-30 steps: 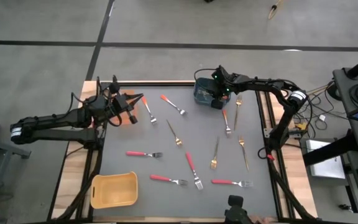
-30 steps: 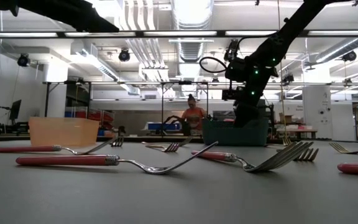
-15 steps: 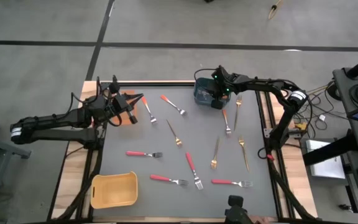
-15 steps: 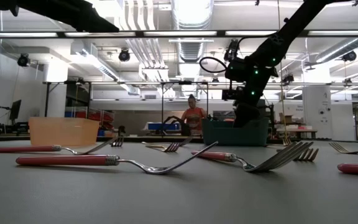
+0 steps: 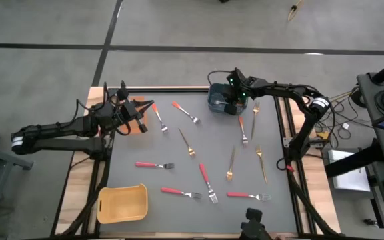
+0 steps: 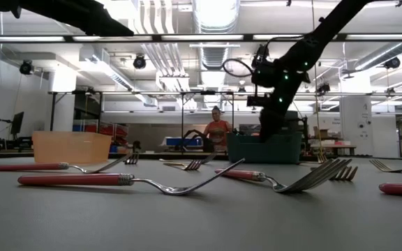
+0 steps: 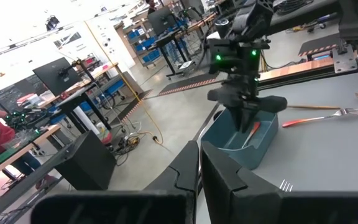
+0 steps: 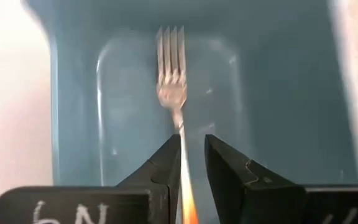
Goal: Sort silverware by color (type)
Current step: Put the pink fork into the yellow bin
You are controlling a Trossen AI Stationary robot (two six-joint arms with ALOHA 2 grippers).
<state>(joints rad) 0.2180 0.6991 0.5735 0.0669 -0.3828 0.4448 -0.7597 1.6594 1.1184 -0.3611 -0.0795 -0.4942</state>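
My right gripper (image 5: 227, 101) hangs over the blue-grey bin (image 5: 216, 99) at the table's far side, slightly open above an orange-handled silver fork (image 8: 171, 68) that lies in the bin. In the left wrist view that fork (image 7: 253, 132) lies below the right gripper (image 7: 247, 111) inside the bin (image 7: 229, 142). My left gripper (image 5: 142, 115) is shut and empty above the orange bin (image 5: 137, 129) at the far left. Red-handled forks (image 5: 153, 165), thin gold forks (image 5: 187, 143) and an orange-handled fork (image 5: 242, 127) lie flat on the grey mat. My right gripper has let go of the fork and holds nothing between its two fingers (image 8: 166, 163), coming from above and pointing down. The fork lies loose inside the bin.
A yellow bin (image 5: 122, 203) sits at the near left corner. Forks are scattered over the mat's middle and right half, several near the near edge (image 5: 249, 195). Wooden table rails (image 5: 297, 193) flank the mat. A person (image 6: 217, 125) sits far behind the table.
My right gripper has let go of the fork and risen a little, still over the bin. The left arm has kept still.
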